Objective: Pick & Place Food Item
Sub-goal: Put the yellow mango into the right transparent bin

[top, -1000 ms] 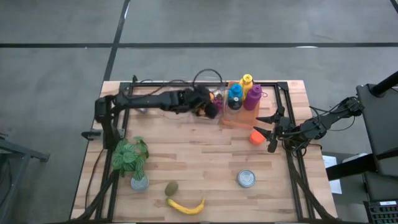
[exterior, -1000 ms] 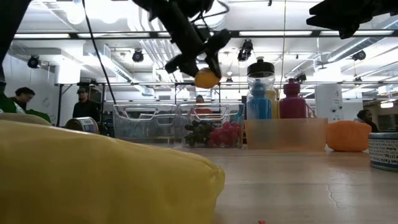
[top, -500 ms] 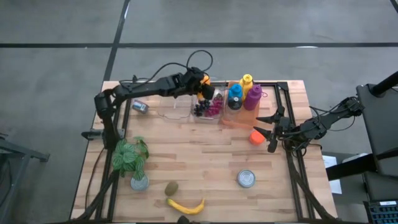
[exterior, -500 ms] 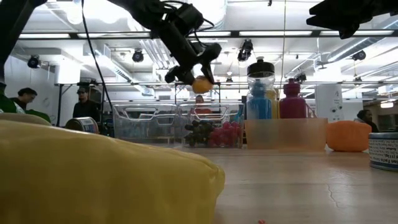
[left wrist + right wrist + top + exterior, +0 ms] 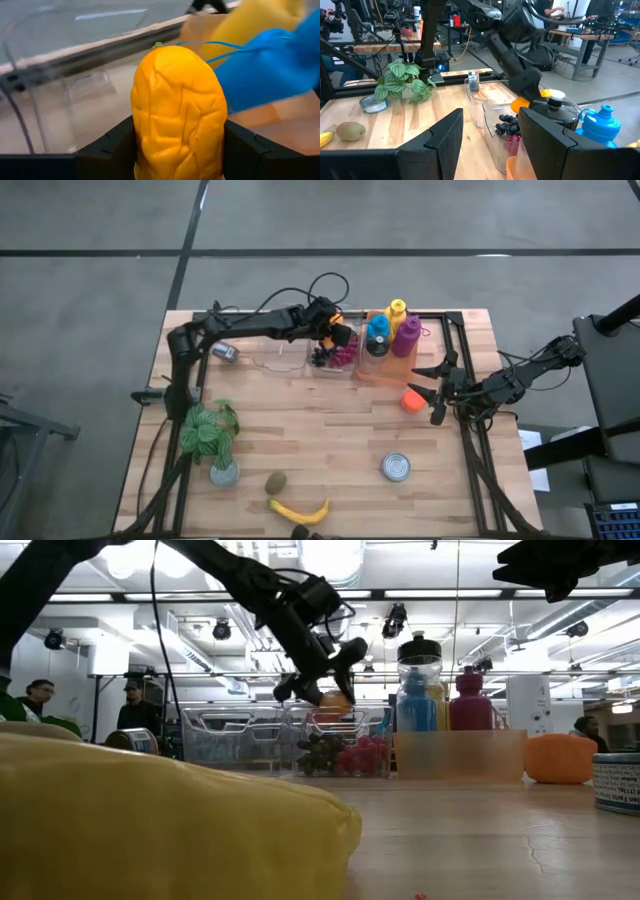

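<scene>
A wrinkled orange-yellow fruit [image 5: 177, 110] with a small green tip hangs in my left gripper [image 5: 322, 692], which is shut on it. In the high view the left gripper [image 5: 337, 334] is over a clear bin [image 5: 335, 355] at the table's far side; that bin holds dark and red grapes [image 5: 340, 753]. An empty clear bin [image 5: 278, 357] stands beside it on its left. My right gripper [image 5: 438, 390] waits open and empty by the table's right edge. My left gripper pinches the fruit's two opposite sides between its two fingers [image 5: 112, 145], about the fruit's lower half [image 5: 150, 150]. The fingers slant downward from the table's left. The fruit [image 5: 333, 703] is at the grape bin's rim.
An orange tray [image 5: 385, 370] with blue, yellow and purple bottles stands right of the bins. On the table lie an orange object [image 5: 412, 400], a can [image 5: 397, 468], a kiwi [image 5: 276, 481], a banana [image 5: 300, 511], a potted plant [image 5: 210, 435] and a small can [image 5: 225, 352].
My left gripper has carried the fruit toward the table's far edge and down, closer to the rim of the clear bin with grapes. It has kept its hold on the fruit.
</scene>
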